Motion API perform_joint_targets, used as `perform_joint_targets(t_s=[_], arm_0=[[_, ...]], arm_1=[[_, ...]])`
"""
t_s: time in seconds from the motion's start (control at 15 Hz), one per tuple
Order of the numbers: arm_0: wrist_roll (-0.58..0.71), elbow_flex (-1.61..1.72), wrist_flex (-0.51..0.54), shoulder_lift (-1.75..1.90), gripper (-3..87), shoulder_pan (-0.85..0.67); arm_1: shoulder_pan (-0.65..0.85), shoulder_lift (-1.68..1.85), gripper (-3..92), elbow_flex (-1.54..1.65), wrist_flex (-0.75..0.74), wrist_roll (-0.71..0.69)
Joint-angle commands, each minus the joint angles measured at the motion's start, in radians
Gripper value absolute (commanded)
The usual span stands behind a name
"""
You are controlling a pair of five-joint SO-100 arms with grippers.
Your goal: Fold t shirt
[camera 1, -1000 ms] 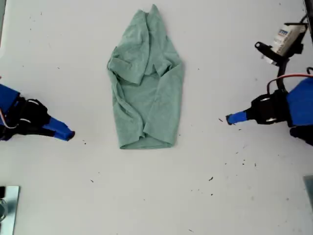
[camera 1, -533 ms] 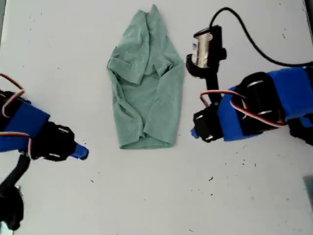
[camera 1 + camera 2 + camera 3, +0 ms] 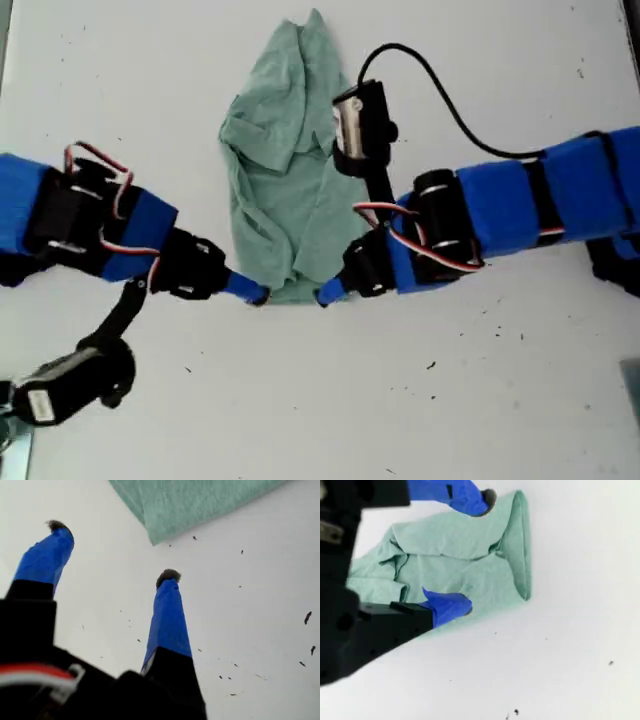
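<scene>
You are looking at a robotics test bench, a lab setup rather than a home: a plain white counter (image 3: pixel 500 400) speckled with dark crumbs, taped blue servo arms with exposed red wiring, and a camera module (image 3: pixel 358 125) trailing a black cable toward four o'clock.

White speckled tabletop (image 3: pixel 480 400), evenly lit

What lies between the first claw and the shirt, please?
Only bare table with dark specks, in the first wrist view: my first claw sits short of the shirt's corner.
</scene>
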Motion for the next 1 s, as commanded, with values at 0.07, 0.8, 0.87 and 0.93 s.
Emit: perform_joint_targets(t_s=[0.07,0.8,0.87,0.93], arm_0=[[0.046,-0.051,-0.052,-0.126,29.9,-0.112],[0.077,-0.166,-0.118,-0.488,-0.1,-0.083],[0.075,-0.195,-0.117,-0.468,-0.2,-0.052],[0.072,-0.218,-0.11,-0.434,-0.2,-0.023]], arm_1=[[0.054,-0.104,34.0,-0.098,-0.054,-0.032],[0.057,-0.453,-1.5,-0.147,-0.046,-0.075],[0.043,-0.425,-1.5,-0.149,-0.044,-0.095],[0.026,-0.365,-1.5,-0.149,-0.048,-0.115]])
